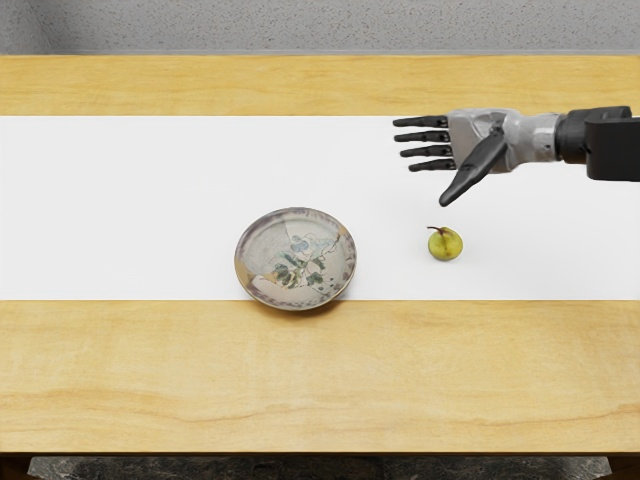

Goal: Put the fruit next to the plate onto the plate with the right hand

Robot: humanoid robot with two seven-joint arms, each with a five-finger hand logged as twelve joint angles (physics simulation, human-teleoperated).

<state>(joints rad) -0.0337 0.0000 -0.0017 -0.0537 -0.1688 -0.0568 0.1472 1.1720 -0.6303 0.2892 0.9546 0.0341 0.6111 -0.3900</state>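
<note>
A small yellow-green pear-like fruit [445,243] with a short stem lies on the white runner, a little to the right of the plate. The plate [252,280] is round, grey-rimmed, with a leaf pattern inside, and holds nothing. My right hand [430,160] comes in from the right edge and hovers above and slightly behind the fruit, apart from it. Its fingers [420,136] are stretched out toward the left and the thumb points down toward the fruit; the hand is open and holds nothing. The left arm does not show.
A white runner [120,210] crosses the wooden table [300,380] from left to right. Bare wood lies in front of and behind it. A grey wall runs along the table's far edge.
</note>
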